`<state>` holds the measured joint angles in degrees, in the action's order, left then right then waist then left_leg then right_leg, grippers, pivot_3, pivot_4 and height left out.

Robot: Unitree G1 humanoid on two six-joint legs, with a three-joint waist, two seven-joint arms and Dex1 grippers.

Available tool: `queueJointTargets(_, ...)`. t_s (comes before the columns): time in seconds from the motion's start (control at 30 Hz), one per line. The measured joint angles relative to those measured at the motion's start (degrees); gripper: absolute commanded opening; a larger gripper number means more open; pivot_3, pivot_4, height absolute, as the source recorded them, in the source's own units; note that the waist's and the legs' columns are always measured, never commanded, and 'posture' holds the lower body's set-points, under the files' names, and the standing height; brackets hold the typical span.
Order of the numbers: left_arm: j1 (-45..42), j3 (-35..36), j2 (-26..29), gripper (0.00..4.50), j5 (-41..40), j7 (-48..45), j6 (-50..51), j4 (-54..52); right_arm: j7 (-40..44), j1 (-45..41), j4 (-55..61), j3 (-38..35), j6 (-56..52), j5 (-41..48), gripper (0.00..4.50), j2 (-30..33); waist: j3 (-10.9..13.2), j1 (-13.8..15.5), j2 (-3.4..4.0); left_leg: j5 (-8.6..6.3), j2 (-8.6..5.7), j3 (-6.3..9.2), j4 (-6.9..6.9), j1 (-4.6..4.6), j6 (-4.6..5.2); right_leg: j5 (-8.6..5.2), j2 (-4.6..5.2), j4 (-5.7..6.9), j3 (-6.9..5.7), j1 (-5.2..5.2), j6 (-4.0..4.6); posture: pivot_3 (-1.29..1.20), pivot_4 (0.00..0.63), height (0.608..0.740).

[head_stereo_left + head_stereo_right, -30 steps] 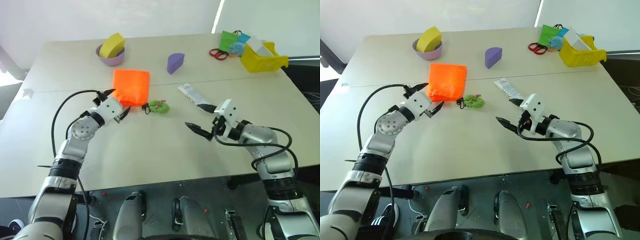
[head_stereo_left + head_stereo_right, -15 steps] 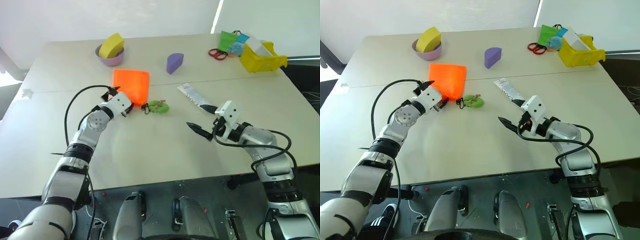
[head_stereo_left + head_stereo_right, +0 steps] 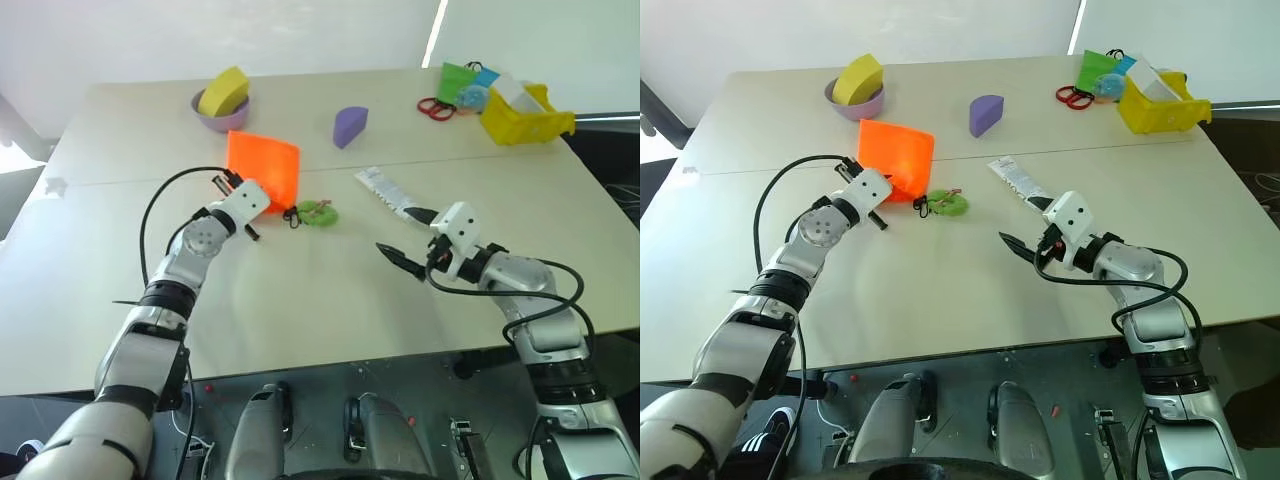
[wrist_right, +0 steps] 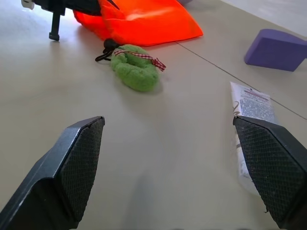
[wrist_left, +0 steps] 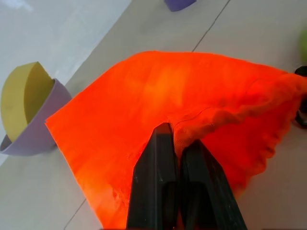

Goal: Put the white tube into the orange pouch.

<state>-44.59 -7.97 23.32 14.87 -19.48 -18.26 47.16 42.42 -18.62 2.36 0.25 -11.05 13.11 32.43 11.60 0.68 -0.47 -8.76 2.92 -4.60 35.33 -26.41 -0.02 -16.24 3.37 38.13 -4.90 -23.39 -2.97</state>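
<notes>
Left gripper point(image 5: 176, 143), open beside the bright orange fabric drawstring pouch point(image 3: 265, 168) a second ago, now pinches the pouch's near edge, the pouch still on the beige table point(image 3: 320, 290). Right gripper point(image 3: 408, 240) unmoved, fingers wide apart, hovering just short of the flat white squeeze tube point(image 3: 385, 190).

white tube point(image 4: 252, 120) partly behind a right finger, tube print perhaps text, too small to read
</notes>
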Motion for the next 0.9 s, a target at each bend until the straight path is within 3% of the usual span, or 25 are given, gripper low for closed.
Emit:
queueJointTargets(0.2,9.3,1.8,1.7,0.01,-7.2,-9.7,12.0,-20.4,-0.5,-0.2,-0.7,0.0,1.3,-1.2,4.50,0.0,0.0,-0.1,0.00,0.01,0.03,0.01,0.00,0.02,-0.01,0.00,0.04,0.04,0.01,0.01,0.01,0.00,0.150,0.740)
queueJointTargets(0.43,18.9,3.1,7.7,0.01,-13.9,-18.6,30.1,-45.7,-0.5,-1.0,-2.7,0.0,2.4,-1.8,4.50,-0.1,0.0,-0.2,0.02,0.00,0.03,0.01,0.01,0.10,-0.01,0.01,0.07,0.04,0.07,0.06,0.03,0.00,0.150,0.740)
queueJointTargets(0.9,25.1,6.3,13.2,0.01,-30.6,-26.7,55.5,-72.6,-0.3,-2.4,-5.1,0.3,4.1,-2.8,4.50,-0.2,0.0,-0.1,0.02,0.00,0.02,0.02,0.01,0.10,-0.01,0.01,0.09,0.03,0.16,0.07,0.04,0.00,0.150,0.740)
